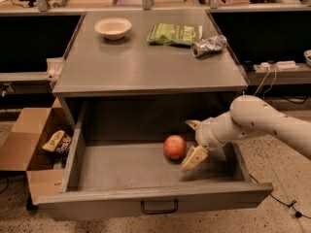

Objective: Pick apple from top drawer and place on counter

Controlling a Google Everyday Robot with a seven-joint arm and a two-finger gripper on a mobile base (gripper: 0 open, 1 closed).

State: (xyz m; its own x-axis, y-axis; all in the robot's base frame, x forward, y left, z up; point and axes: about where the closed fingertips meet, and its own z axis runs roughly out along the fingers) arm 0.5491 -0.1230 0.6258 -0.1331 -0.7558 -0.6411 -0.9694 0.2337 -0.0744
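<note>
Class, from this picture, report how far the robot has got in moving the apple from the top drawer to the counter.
Done: the top drawer stands pulled open. In hand: the gripper is inside it, open, close beside the apple but not closed on it. Left: grasp the apple, which lies on the drawer floor, lift it out, and set it on the counter.

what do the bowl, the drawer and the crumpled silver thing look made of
Bowl: pale, perhaps ceramic or plastic. Drawer: grey matte wood, thin flat walls. Silver thing: shiny creased foil or metal. Gripper sits open in the drawer beside the apple.
</note>
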